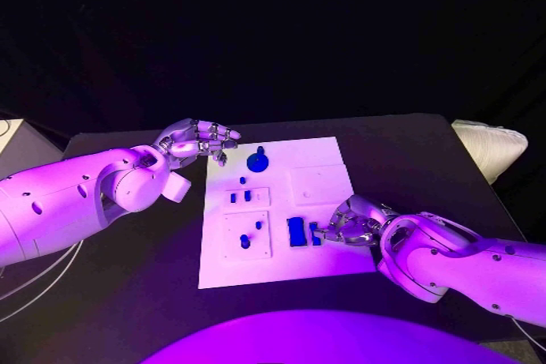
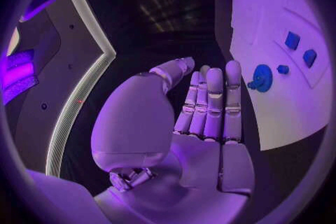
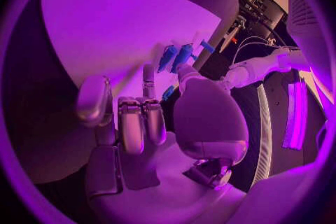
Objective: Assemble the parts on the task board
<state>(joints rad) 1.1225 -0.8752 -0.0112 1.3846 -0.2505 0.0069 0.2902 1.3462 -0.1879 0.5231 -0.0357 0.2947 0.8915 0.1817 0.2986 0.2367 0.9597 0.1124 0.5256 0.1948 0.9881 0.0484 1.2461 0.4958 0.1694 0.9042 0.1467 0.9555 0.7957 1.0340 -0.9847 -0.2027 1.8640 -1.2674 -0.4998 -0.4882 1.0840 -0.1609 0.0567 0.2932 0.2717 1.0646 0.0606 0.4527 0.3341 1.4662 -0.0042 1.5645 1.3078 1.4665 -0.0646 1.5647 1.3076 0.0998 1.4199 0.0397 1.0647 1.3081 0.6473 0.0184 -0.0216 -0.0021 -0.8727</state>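
In the middle of the black counter [image 1: 136, 301] lies the white task board [image 1: 324, 257], with the blue parts spread over it. The right hand [image 1: 355, 222] sits at the board's right edge, well above its near half, fingers curled in toward a small blue part [image 1: 316, 234] that stands just beside a longer upright blue block [image 1: 297, 231]. In the right wrist view one fingertip and the thumb are above the blue parts, so the hand is not pinching that small part.

The left hand [image 1: 200, 140] hovers off the board's far left corner, holding nothing, fingers straight and side by side. A round blue part [image 1: 258, 160] lies near it on the board's far end, apart from the fingers. Smaller blue pieces sit in the raised plates along the left side.

The likeliest trouble is at the right hand. A pinch on so small a piece could be shallow, so it may twist or slip free if lifted fast. The curled fingers are also above the tall block; a sideways move lower down could knock it over or push it out of its seat. Pressing down hard at the edge could shift the whole board.
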